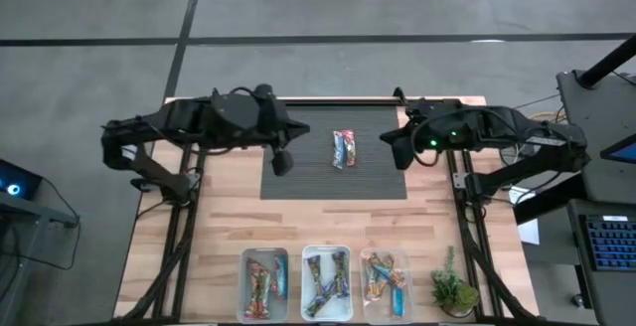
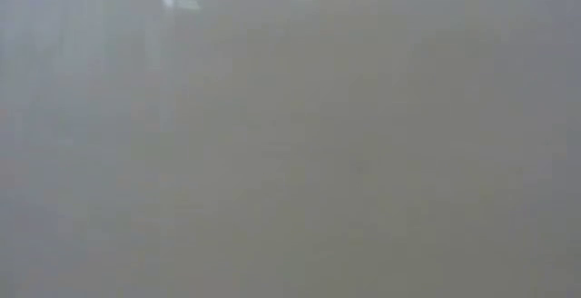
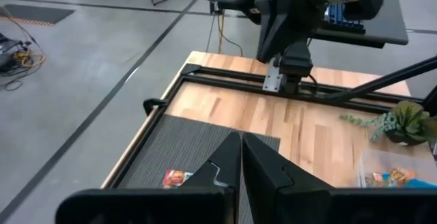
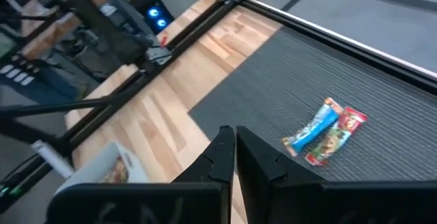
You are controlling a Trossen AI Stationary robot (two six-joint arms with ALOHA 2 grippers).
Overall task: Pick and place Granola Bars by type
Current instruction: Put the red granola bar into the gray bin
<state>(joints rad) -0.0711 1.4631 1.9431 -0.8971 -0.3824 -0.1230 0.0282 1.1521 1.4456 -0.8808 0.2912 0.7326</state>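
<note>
Looking down on your counter [image 1: 224,227], you see two Granola Bars [image 1: 344,148] lying side by side on the dark ribbed mat [image 1: 308,182], long axes running from far edge to near edge. They sit between your left pincer [image 1: 282,161] and right pincer [image 1: 399,153], apart from both, and both are pressed together, holding nothing. Along the near edge, three bins [image 1: 326,283] each hold several more wrapped bars.
</note>
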